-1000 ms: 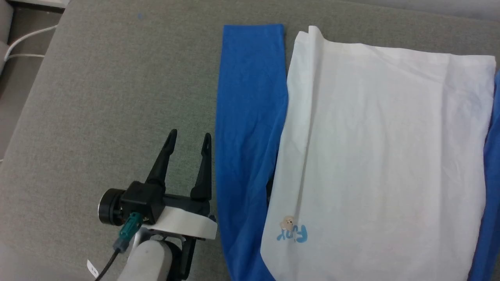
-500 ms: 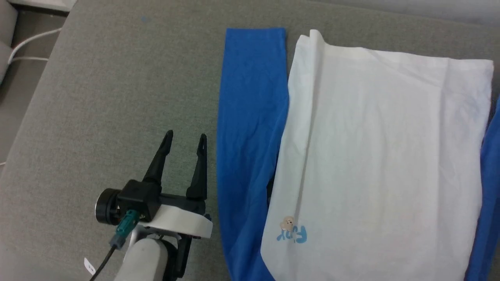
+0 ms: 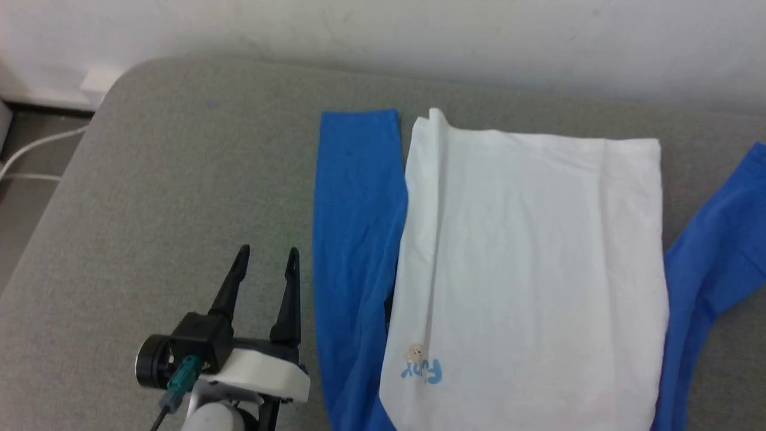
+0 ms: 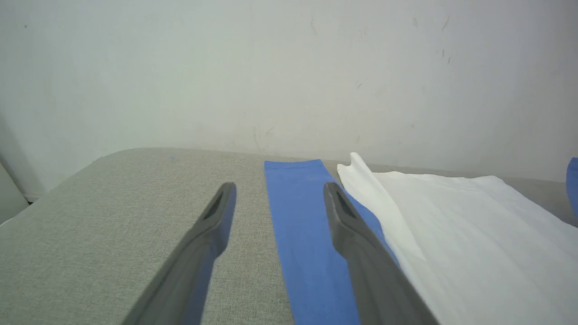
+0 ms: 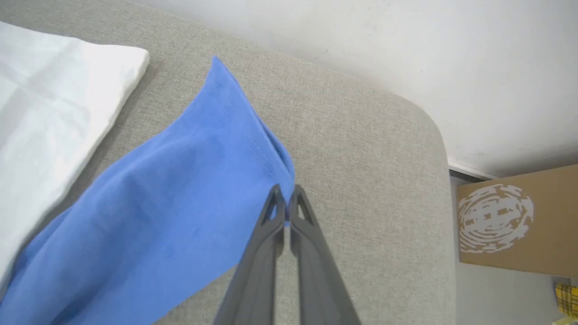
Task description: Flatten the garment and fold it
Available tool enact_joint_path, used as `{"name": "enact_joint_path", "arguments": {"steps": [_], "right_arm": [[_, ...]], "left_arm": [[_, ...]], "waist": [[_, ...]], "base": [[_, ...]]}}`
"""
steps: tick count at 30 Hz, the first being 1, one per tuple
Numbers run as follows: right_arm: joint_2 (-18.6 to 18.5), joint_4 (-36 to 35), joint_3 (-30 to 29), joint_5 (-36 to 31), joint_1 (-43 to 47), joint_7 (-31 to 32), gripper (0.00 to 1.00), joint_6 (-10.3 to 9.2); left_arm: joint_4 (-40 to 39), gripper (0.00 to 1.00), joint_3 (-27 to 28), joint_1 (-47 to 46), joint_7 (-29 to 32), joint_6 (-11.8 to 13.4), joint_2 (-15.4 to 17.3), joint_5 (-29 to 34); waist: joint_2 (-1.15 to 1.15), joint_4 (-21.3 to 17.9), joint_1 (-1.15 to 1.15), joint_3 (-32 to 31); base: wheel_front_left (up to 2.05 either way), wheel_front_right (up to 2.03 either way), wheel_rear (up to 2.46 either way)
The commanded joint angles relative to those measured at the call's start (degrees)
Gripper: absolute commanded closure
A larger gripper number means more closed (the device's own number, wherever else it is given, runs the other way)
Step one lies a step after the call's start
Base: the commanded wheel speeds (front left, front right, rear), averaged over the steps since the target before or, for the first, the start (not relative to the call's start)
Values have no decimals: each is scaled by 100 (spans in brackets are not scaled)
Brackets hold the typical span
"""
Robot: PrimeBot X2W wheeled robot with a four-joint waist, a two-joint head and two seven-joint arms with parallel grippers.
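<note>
The left pincer (image 3: 267, 251) is gaping wide over the near-left part of the grey bench (image 3: 149, 179), just beside a straight blue sleeve (image 3: 353, 209). The garment (image 3: 538, 269) is lying flat mid-bench, its white body facing up. Toward the far right corner, the right pincer (image 5: 286, 192) is pinching the other sleeve's cuff (image 5: 253, 149).

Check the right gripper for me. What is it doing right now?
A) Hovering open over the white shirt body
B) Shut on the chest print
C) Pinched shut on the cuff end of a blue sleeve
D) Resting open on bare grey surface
C: in the right wrist view the right gripper has its two fingers pressed together at the cuff corner of the blue sleeve, with the fabric raised up off the grey surface there.
</note>
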Motion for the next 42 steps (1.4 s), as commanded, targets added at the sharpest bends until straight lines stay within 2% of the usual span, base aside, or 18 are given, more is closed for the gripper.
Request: {"name": "enact_joint_path", "arguments": {"steps": [1, 7, 11, 13, 16, 17, 21, 25, 30, 36, 42], "right_arm": [[-117, -272, 2, 51, 181, 128, 100, -13], [-313, -1878, 29, 453, 645, 862, 100, -13], [-93, -3278, -174, 941, 1113, 1601, 100, -13], [88, -3914, -263, 1054, 1365, 1959, 100, -13], [618, -4691, -405, 1237, 1698, 2397, 100, -13], [618, -4691, -405, 1237, 1698, 2397, 100, -13], [1423, -5213, -401, 1267, 1994, 2827, 100, -13], [2108, -5200, -238, 952, 2030, 2890, 100, -13], [2786, -4584, -47, 551, 1993, 2803, 100, -13], [3144, -3800, 337, 156, 2016, 2547, 100, -13], [3497, -3246, 520, 120, 1979, 2135, 100, -13]], "left_arm": [[12, 0, 63, 148, -27, -39, -16, 20], [-56, 0, 200, 480, -27, -17, 2, -3], [-122, 0, 272, 680, -27, 5, 13, -21], [-149, 0, 284, 749, -27, 3, 16, -29], [-178, 0, 298, 789, -27, -14, 30, -35], [-178, 0, 298, 789, -27, -14, 30, -35], [-198, 0, 268, 796, -27, -16, 17, -22], [-195, 0, 237, 733, -27, -19, -10, -16], [-164, 0, 158, 628, -27, -38, -71, -10], [-110, 0, 108, 551, -27, -52, -127, 0], [-16, 0, 99, 482, -27, -92, -157, 6]], "waist": [[-1, -327, 1, -595], [-1, -446, 1, -994], [-1, -472, 1, -1171], [-1, -445, 1, -1217], [-1, -378, 1, -1232], [-1, -378, 1, -1232], [-1, -223, 1, -1197], [-1, -17, 1, -1079], [-1, 280, 1, -867], [-1, 501, 1, -693], [-1, 572, 1, -598]], "base": [[0, 0, 0], [0, 0, 0], [0, 0, 0], [0, 0, 0], [0, 0, 0], [0, 0, 0], [0, 0, 0], [0, 0, 0], [0, 0, 0], [0, 0, 0], [0, 0, 0]]}}
